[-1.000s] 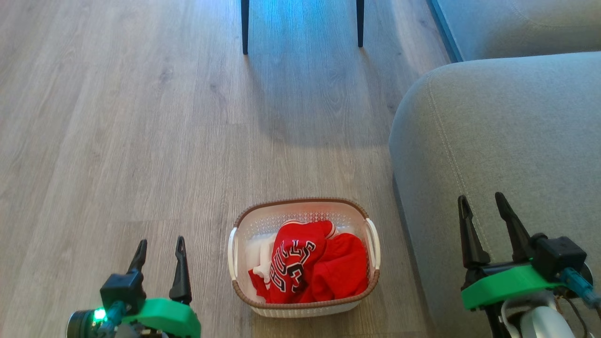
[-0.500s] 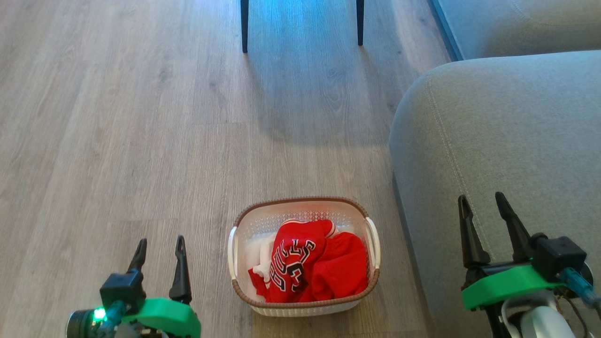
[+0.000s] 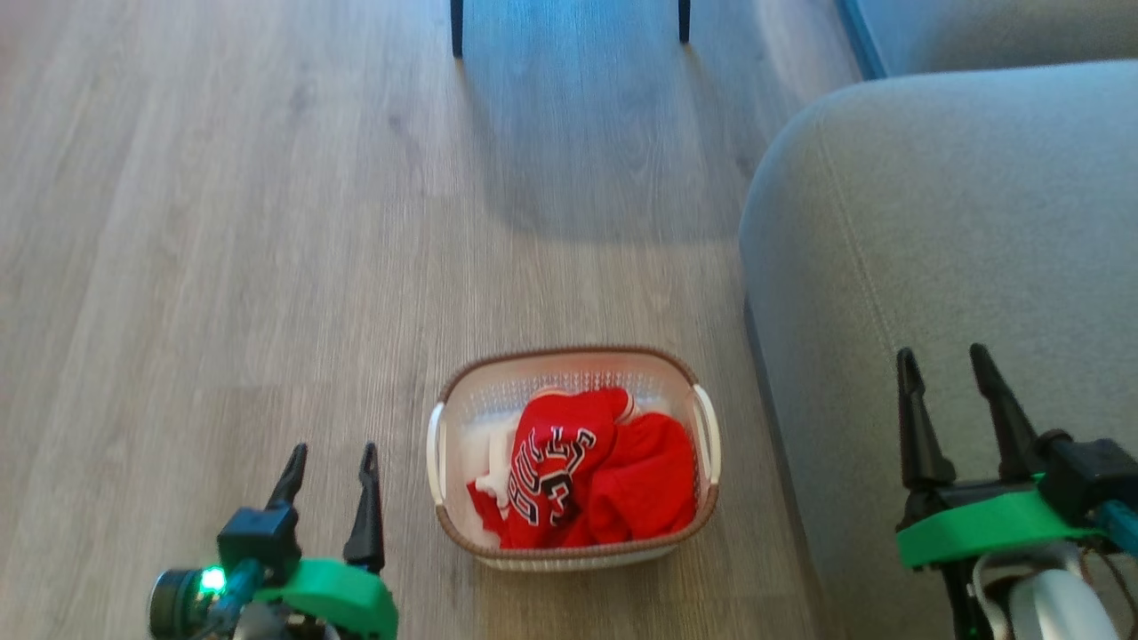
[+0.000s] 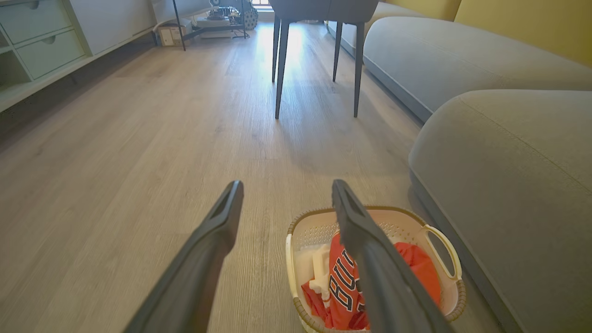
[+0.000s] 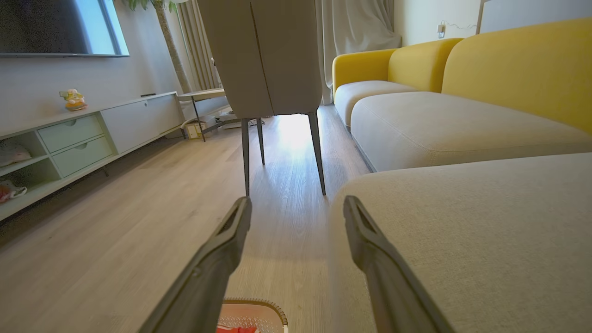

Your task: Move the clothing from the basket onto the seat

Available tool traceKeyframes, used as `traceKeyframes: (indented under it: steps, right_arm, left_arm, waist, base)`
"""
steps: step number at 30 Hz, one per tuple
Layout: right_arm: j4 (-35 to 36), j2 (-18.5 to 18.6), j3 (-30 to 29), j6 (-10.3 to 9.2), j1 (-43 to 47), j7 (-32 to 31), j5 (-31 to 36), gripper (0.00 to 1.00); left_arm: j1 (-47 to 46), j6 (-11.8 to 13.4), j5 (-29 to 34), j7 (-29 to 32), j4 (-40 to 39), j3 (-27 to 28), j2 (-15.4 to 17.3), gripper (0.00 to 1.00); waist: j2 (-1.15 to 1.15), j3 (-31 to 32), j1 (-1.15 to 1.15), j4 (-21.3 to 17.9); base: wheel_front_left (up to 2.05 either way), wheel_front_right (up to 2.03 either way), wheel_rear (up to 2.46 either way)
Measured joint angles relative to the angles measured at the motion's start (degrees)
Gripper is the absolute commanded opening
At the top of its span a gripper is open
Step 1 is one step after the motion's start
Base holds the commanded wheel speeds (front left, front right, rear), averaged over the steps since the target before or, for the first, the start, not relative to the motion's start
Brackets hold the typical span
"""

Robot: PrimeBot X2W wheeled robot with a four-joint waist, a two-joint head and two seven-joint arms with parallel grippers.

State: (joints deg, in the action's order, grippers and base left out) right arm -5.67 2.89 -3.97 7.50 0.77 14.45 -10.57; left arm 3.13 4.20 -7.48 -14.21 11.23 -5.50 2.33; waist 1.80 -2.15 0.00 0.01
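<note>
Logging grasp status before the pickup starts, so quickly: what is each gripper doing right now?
Left gripper: open, holding nothing.
Right gripper: open, holding nothing.

Red clothing with black-and-white lettering, brown-rimmed white perforated basket, grey seat, pale wood-grain floor

1 basket w/ 2 red garments: 1 jersey, 1 pr shorts. 1 grey seat. 2 grippers: left gripper, right gripper, 2 fingers ea. 1 chair, 4 legs. 1 low cabinet, 2 drawers.
</note>
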Motion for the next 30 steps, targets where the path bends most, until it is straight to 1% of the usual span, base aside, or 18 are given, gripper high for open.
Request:
traceKeyframes:
  steps: [5,12,13,15,18,19,23,30]
  right_arm:
    - [1.4,0.0,-1.6,-0.01,-1.9,0.0,1.0,1.0]
    - [4.2,0.0,-3.0,0.0,-11.0,0.0,2.0,1.0]
    - [4.2,0.0,-3.0,0.0,-11.0,0.0,2.0,1.0]
    - [4.9,0.0,-3.0,0.0,-13.0,0.0,2.0,1.0]
    - [5.9,0.0,-2.8,0.0,-15.7,0.0,2.0,1.0]
    - [6.7,0.0,-2.6,0.0,-17.5,0.0,2.0,1.0]
    - [8.7,0.0,-2.1,0.0,-21.0,0.0,1.8,1.0]
    - [10.8,0.0,-1.1,0.0,-25.8,0.2,1.1,1.0]
  left_arm:
    - [-4.6,-1.1,0.5,0.0,2.2,-1.8,0.0,1.0]
    - [-14.7,-2.0,0.5,0.0,7.2,-5.3,0.0,1.0]
    - [-14.7,-2.0,0.5,0.0,7.2,-5.3,0.0,1.0]
    - [-17.3,-2.1,0.5,-0.1,9.1,-6.7,-0.1,1.0]
    - [-21.2,-2.1,0.5,-0.1,12.7,-8.5,-0.1,1.0]
    - [-23.9,-2.3,0.6,-0.1,15.5,-9.5,-0.1,1.0]
    - [-29.1,-2.6,0.6,-0.1,21.1,-11.3,-0.2,1.0]
    - [-37.4,-2.5,0.6,-0.1,30.4,-13.2,-0.3,1.0]
  waist:
    - [0.0,-4.2,0.0,-0.1]
    - [0.0,-12.5,0.0,-0.9]
    - [0.0,-12.5,0.0,-0.9]
    - [0.0,-15.0,0.01,-1.3]
    - [0.0,-18.7,0.01,-2.1]
    - [0.0,-21.1,0.01,-2.8]
    - [0.0,-25.9,0.01,-4.0]
    - [0.0,-33.6,0.01,-6.1]
  base:
    - [0.0,0.0,0.0]
    - [0.0,0.0,0.0]
    - [0.0,0.0,0.0]
    - [0.0,0.0,0.0]
    - [0.0,0.0,0.0]
    - [0.0,0.0,0.0]
    - [0.0,0.0,0.0]
    - [0.0,0.0,0.0]
